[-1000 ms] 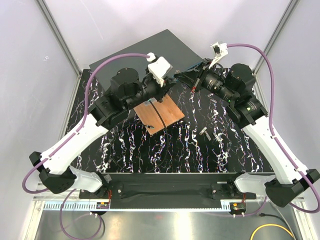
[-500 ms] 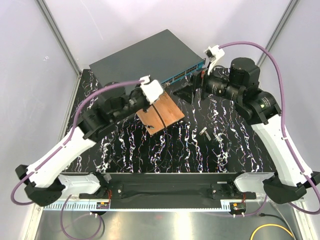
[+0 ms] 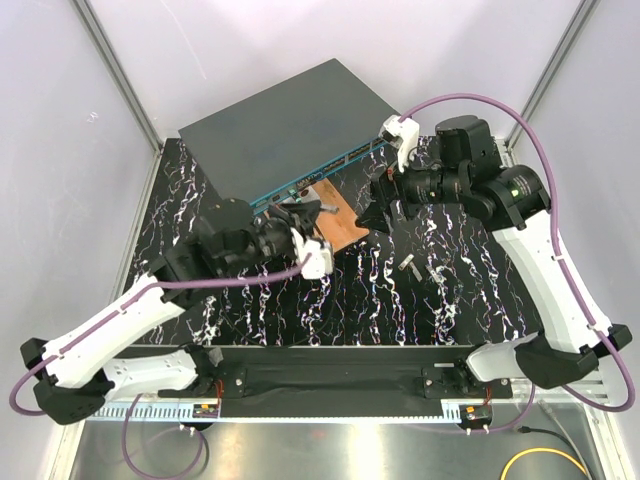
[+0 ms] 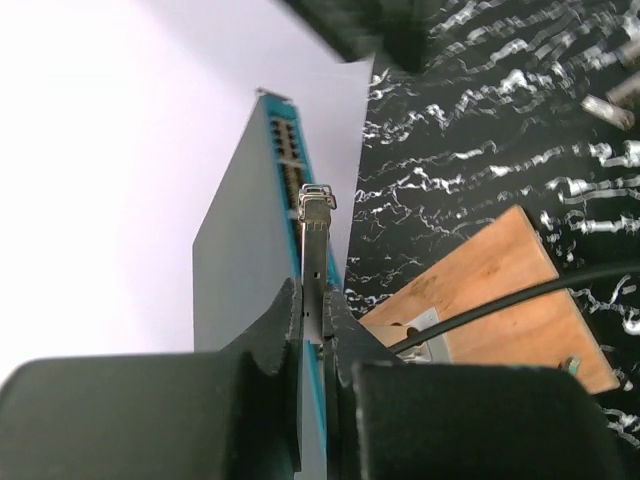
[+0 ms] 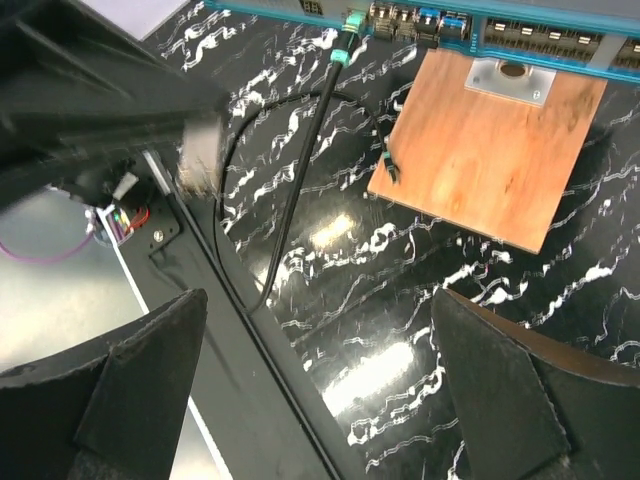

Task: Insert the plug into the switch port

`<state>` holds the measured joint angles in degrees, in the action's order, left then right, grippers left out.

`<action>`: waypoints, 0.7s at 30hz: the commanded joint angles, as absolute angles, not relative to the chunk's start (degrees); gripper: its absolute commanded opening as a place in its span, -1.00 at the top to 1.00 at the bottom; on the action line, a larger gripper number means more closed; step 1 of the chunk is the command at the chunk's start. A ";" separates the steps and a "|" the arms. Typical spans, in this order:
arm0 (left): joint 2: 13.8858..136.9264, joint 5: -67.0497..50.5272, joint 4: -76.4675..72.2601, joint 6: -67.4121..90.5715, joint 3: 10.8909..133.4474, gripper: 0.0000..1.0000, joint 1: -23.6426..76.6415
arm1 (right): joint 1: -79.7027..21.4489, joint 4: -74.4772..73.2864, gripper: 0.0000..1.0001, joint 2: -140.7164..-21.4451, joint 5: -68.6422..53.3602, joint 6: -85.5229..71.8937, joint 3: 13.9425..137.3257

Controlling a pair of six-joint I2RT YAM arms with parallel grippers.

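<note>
The switch (image 3: 280, 120) is a flat dark grey box at the back of the table, its teal port face (image 3: 320, 172) turned toward the arms. My left gripper (image 3: 301, 213) is just in front of that face. In the left wrist view it (image 4: 312, 300) is shut on the plug (image 4: 316, 230), a thin metal piece whose tip points along the port rows (image 4: 284, 150), clear of them. My right gripper (image 3: 378, 214) hovers right of the copper-brown board (image 3: 342, 218). It (image 5: 320, 370) is open, with nothing between its fingers.
A black cable (image 5: 300, 170) with a teal connector (image 5: 346, 47) sits in a port of the switch (image 5: 520, 30) and trails to the near edge. The board (image 5: 490, 150) lies against the switch front. Small metal parts (image 3: 408, 265) lie right of centre.
My left arm has drawn back toward the near side and turned its gripper to point right, along the switch front. The right gripper has opened and swung down beside the board.
</note>
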<state>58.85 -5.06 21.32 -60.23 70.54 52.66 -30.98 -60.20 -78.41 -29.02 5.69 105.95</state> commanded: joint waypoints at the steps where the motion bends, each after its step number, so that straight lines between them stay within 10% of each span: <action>1: 58.27 -0.98 18.11 -70.12 67.87 1.00 55.37 | -30.94 -64.24 -0.99 -78.92 -28.73 8.25 110.55; 5: 58.62 2.72 14.51 -73.91 65.57 1.00 57.91 | -31.11 -65.93 -0.98 -78.14 -34.89 14.24 110.13; 11: 60.55 9.48 8.80 -80.24 62.85 1.00 63.01 | -32.52 -65.05 -0.42 -78.22 -32.53 17.40 107.85; 21: 62.31 11.69 7.21 -80.77 64.07 1.00 65.65 | -38.84 -61.70 -0.35 -78.13 -24.88 17.14 105.82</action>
